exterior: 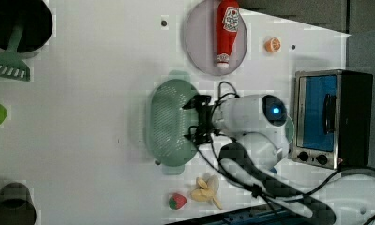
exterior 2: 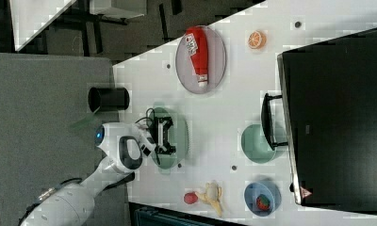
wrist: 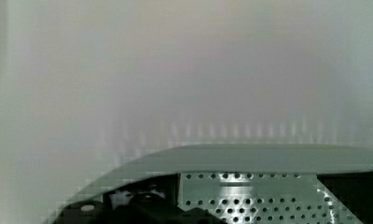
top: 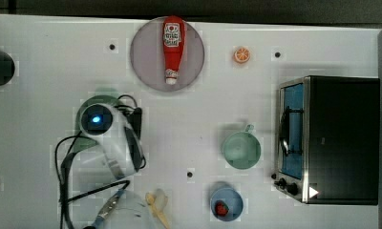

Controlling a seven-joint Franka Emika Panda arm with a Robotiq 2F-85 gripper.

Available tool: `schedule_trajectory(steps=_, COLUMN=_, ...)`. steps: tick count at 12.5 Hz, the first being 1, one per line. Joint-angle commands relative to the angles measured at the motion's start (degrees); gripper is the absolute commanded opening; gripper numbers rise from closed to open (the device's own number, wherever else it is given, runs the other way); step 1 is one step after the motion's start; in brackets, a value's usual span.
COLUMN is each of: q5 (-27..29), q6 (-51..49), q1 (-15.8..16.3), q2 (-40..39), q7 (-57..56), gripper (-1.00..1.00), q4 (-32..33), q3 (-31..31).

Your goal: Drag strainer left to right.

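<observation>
I worked over a flat white tabletop (top: 46, 119) dotted with small dark holes. Beyond its far edge in the top view ran a dark strip of floor (top: 194, 6). In the right view, grey carpet-like flooring (exterior 2: 40, 94) lay beside the table.

The strainer (exterior: 164, 123) looks like matt pale-green plastic pierced with small holes, the bench (exterior: 96, 70) is smooth white with a faint sheen, the toaster oven (top: 339, 138) has brushed metal trim, and the ketchup bottle (top: 173, 47) is glossy red plastic.
</observation>
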State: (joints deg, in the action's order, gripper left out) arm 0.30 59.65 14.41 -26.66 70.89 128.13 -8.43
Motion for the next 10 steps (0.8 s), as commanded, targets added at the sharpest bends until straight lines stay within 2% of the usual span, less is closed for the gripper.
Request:
schedule_trajectory(steps=1, q5=-0.94, q6=-0.26, q1=-4.5, q2=1.57, q7=-7.12, gripper=1.0, q4=0.75, q3=0.62)
schedule_trajectory(steps=6, q5=-0.94, q6=-0.16, q1=-6.76, q2=3.18, q7=-15.75, gripper=1.0, q4=3.14, q3=4.92)
schedule_trajectory(steps=10, q5=-0.94, q6=-0.12, q1=-7.34, q2=3.74, q7=-19.98, gripper=1.0, q4=4.23, q3=9.07)
